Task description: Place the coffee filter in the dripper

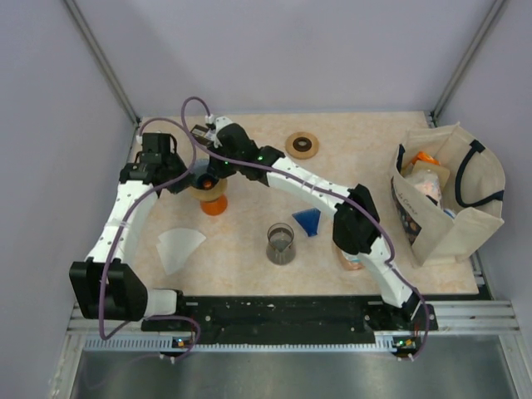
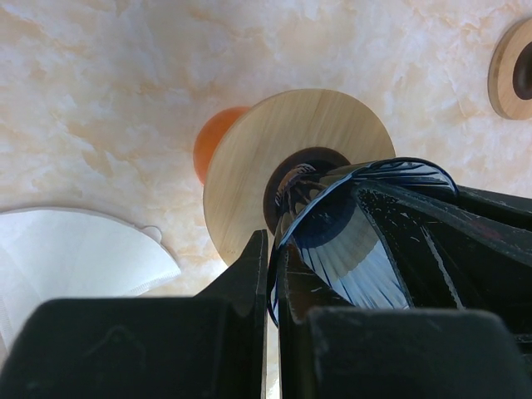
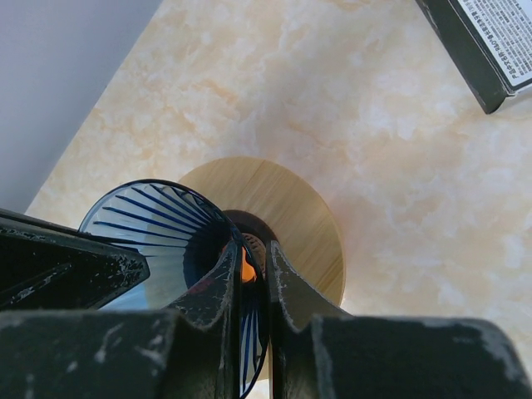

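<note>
Top external view shows the white coffee filter lying flat on the table, beside the left arm and not in anything. Just beyond it, the dark blue ribbed dripper sits on a wooden disc over an orange vessel. The left gripper is pinched onto the dripper's rim, and the right gripper clamps the opposite rim. A glass beaker and a tote bag stand further right.

I count two robot arms, one blue dripper, two wooden rings, one paper filter, one glass beaker and one tote bag.
</note>
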`<state>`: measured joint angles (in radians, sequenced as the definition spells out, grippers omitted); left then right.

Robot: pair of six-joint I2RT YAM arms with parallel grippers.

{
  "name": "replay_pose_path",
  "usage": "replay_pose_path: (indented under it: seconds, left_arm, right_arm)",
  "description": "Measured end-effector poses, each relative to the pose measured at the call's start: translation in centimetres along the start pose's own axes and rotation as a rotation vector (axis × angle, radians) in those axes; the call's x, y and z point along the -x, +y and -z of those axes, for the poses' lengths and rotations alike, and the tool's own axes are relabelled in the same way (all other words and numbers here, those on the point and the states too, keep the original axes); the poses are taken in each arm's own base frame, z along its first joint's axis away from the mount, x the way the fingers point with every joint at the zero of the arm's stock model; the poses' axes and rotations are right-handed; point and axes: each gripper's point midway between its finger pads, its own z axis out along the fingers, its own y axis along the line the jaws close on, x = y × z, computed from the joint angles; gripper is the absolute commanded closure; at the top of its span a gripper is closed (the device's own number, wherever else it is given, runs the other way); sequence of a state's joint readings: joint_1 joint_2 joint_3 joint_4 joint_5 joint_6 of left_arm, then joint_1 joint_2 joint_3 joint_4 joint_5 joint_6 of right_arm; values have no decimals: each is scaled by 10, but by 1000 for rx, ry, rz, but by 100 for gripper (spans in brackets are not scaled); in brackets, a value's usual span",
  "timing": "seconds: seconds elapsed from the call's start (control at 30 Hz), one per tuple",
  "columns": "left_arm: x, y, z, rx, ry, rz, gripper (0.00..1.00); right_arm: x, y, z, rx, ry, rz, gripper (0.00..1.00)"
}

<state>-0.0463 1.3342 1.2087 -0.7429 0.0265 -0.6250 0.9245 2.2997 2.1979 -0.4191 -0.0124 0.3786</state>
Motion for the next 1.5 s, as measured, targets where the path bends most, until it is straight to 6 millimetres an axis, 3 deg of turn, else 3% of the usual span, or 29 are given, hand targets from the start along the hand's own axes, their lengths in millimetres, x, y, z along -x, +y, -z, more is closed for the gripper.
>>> replay_pose_path:
  seconds: [0.7, 1.5]
  left_arm:
    - [5, 2, -16, 35, 83, -4, 100]
    - [7, 1, -15, 35, 87, 9, 100]
  right_arm:
    - [-4, -10, -16, 20, 63, -46, 100]
    - [0, -10, -14, 8, 72, -27, 100]
